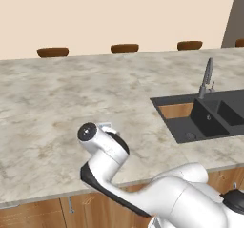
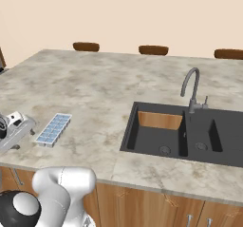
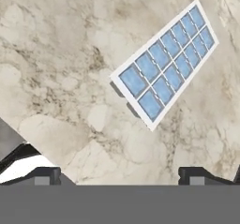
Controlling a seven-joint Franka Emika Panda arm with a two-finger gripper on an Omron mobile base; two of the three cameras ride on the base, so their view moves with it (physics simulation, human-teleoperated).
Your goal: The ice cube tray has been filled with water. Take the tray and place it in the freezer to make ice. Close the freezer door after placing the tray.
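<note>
I'm hovering my gripper, jaws spread wide and grasping nothing, over the marble counter, and the ice cube tray is lying ahead and rightward, its long axis running diagonally across the jaws.

No legible text, label, brand, number or sign is found on any surface inspected. The beige marbled stone countertop bears veining only. The small white rectangular ice cube tray with pale blue cells carries no marking. The dark grey double-basin sink and its grey curved metal faucet are unmarked.
</note>
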